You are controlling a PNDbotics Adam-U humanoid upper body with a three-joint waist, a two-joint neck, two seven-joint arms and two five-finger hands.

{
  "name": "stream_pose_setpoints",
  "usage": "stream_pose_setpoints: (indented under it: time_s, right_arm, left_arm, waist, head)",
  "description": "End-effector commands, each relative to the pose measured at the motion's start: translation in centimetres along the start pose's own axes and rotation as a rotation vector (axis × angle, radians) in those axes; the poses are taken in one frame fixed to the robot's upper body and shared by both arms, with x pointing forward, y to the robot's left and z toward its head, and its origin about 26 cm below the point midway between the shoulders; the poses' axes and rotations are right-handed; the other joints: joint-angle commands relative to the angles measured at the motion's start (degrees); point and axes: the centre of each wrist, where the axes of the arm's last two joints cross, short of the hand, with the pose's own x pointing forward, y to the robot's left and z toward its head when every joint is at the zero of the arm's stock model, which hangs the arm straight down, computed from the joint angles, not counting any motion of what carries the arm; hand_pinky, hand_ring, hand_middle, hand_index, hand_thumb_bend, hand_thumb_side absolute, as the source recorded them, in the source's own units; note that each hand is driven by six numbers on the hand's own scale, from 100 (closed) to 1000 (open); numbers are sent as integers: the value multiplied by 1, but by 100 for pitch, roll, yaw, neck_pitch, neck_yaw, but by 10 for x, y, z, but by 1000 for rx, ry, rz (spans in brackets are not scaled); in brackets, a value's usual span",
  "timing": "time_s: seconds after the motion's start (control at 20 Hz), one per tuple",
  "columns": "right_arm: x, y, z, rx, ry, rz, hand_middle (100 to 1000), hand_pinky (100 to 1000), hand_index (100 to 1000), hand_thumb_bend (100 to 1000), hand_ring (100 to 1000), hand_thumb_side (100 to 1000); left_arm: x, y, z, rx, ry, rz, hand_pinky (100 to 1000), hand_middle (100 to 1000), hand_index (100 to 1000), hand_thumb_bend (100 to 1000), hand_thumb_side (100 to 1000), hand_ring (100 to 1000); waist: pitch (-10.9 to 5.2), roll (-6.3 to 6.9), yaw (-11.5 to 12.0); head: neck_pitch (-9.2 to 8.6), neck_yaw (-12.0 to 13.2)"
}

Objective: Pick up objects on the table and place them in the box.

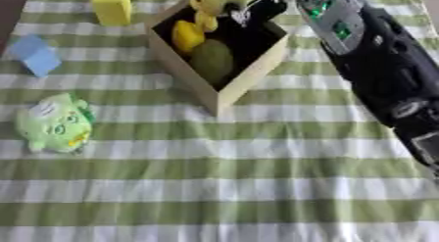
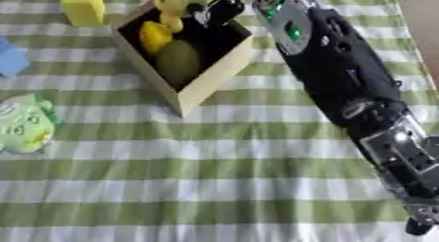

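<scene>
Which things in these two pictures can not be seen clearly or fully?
- Right hand: blurred over the box in both views, so its fingers are unreadable.
- Yellow plush toy: cut off by the top edge.
- Green plush toy: cut off by the right eye view's left edge.
- Left hand: in neither view.

Right arm (image 2: 343, 84) extends diagonally from lower right toward upper centre. Right hand (image 1: 257, 11), fingers curled, at its end.

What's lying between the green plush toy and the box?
Nothing: in the left eye view only bare striped cloth separates the green plush toy from the box.
</scene>
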Motion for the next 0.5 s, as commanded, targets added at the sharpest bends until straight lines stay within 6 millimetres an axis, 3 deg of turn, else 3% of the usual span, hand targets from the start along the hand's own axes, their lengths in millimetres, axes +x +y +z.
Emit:
stream_pose_setpoints:
  time_s: [0.05,0.2,0.4,0.5]
  right_arm:
    - [-4,1,-3,10,5,29,642,886,738,100,826,100]
    - [-4,8,-4,53,-6,49,792,909,869,100,921,100]
    - [-5,6,-4,97,-8,88,884,945,936,140,1000,100]
    - [-4,2,-3,85,4,107,896,953,946,173,1000,191]
  left_arm:
    - [6,0,-4,-10,-24,0,786,714,862,100,748,805]
    - [6,0,-3,-9,-22,0,786,714,863,100,748,805]
    - [5,0,-3,-8,-19,2,786,713,863,100,748,805]
    - [5,0,-3,-9,-18,2,786,713,863,100,748,805]
  waist:
    - [-1230,31,17]
    - [-1230,40,20]
    - [-1233,48,12]
    - [-1234,52,6]
  head:
    - [-36,-19]
    - [-39,-21]
    - [-33,-26]
    - [-32,-22]
